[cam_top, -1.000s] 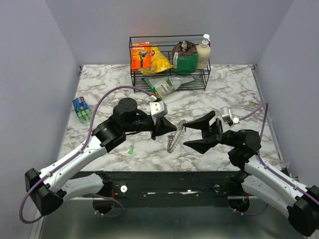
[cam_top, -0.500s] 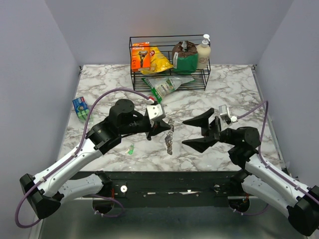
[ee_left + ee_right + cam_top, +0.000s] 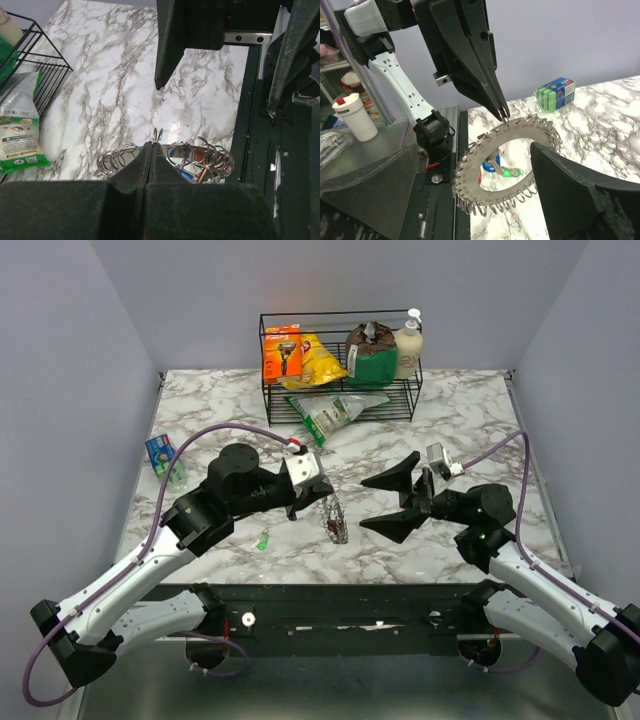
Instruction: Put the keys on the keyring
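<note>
"Silver wire ring (image 3: 335, 519), fringed with little metal loops. The left gripper (image 3: 320, 504) has it pinched by the rim, jaws tight on the wire, hanging well above the white marble table (image 3: 450, 420)."

"And the right gripper (image 3: 364, 504)?"

"Spread wide, empty, facing the ring from just beside it."

"So nothing's being threaded yet?"

"No, I'd call this the presenting step. A small green-headed key (image 3: 262, 539) lies loose on the marble near the left arm. Next, I reckon, the right must fetch a loose key and find the wire's split. Fiddly work."
</note>
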